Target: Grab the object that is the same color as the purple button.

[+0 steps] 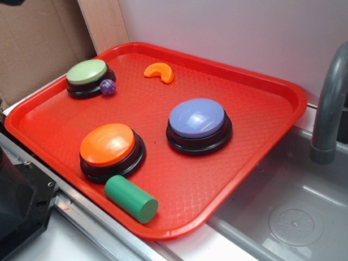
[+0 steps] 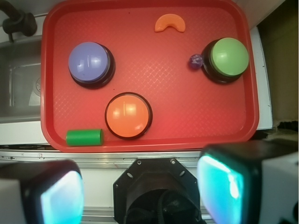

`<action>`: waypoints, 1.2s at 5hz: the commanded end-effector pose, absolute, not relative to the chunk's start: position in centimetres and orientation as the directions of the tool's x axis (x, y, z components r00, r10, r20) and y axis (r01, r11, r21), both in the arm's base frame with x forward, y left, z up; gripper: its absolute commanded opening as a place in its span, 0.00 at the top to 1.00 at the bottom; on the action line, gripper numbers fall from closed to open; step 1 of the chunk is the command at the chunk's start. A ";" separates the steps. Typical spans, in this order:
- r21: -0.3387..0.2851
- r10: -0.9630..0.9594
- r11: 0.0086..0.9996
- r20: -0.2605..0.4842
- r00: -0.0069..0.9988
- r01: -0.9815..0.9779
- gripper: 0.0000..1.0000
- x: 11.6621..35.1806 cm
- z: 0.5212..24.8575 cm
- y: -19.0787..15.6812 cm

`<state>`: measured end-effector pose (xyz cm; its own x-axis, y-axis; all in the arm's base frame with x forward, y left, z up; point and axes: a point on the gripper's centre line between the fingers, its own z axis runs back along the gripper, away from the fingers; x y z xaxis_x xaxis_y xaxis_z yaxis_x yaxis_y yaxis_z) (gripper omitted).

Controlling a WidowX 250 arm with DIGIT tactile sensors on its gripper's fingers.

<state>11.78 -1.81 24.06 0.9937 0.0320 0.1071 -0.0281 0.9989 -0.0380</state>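
On the red tray point(image 1: 261, 136), upper left of the exterior view, a small dark-purple ball point(image 1: 107, 87) sits touching the black base of the green button point(image 1: 87, 72). Ball is round, so no long axis and no pointing direction to record. Surface is glossy with a bright highlight. In the wrist view the same ball point(image 2: 195, 61) lies at upper right, against the left side of the green button point(image 2: 229, 57).

Purple button point(image 1: 197, 118): pale blue-purple dome on a black base, right of centre in the exterior view, well apart from the ball. Orange button point(image 1: 107, 144), same build, lower left. All three domes are smooth and shiny.

Other items: an orange crescent slice point(image 1: 160, 72) near the tray's far rim, to the right of the ball with a gap between them; a matte green cylinder point(image 1: 130, 198) lying on its side just beside the orange button, close to the near rim. Tray floor has a fine diamond texture and a raised rim.

The green button blocks the ball on one side; its other sides are open tray.

Gripper point(image 2: 140, 193): jaws stand wide apart at the bottom of the wrist view, off the tray's near edge, holding nothing. A grey metal sink point(image 1: 283, 217) and grey faucet point(image 1: 329, 103) flank the tray at right in the exterior view.
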 end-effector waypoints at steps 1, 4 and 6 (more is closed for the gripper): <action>-0.038 0.032 0.999 0.107 0.994 -0.028 0.00 11.8 24.1 -1.8; -0.139 0.598 0.800 0.113 0.794 -0.583 0.00 17.3 20.1 2.7; -0.095 0.850 0.517 0.181 0.496 -0.851 0.00 20.6 16.3 6.4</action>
